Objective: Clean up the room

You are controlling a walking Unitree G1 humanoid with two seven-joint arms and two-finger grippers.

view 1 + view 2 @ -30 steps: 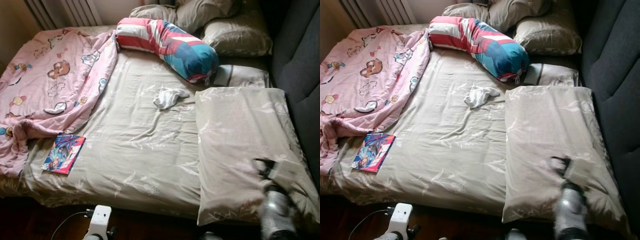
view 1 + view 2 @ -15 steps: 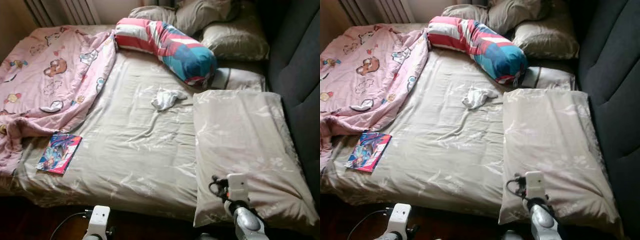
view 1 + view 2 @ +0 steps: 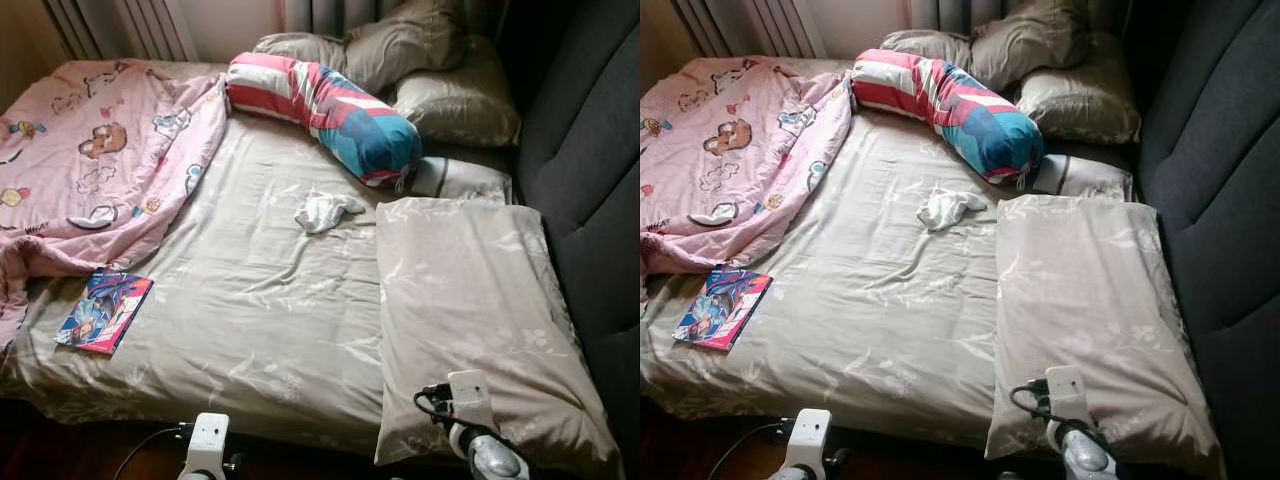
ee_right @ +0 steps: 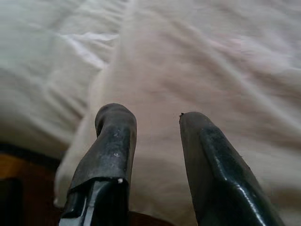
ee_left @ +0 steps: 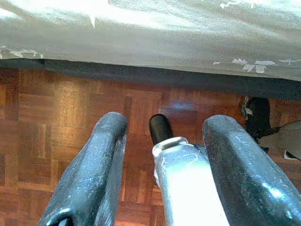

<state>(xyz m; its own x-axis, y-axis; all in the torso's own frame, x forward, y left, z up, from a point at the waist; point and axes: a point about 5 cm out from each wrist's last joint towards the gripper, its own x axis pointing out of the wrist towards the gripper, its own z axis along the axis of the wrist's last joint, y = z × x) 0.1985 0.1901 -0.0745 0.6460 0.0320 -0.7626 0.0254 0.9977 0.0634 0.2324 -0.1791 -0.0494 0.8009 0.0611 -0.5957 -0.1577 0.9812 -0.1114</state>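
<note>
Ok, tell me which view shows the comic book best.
The left eye view: the comic book lies whole on the sheet beside the pink blanket, well inside the frame. The right eye view has it too, nearer the picture's edge. The wrist views face the floor and a pillow instead.

No readable text; book (image 3: 104, 312) cover print illegible.

A beige-sheeted bed (image 3: 270, 320) meets a dark padded headboard (image 3: 590, 170), above reddish parquet floor (image 5: 56, 122).
</note>
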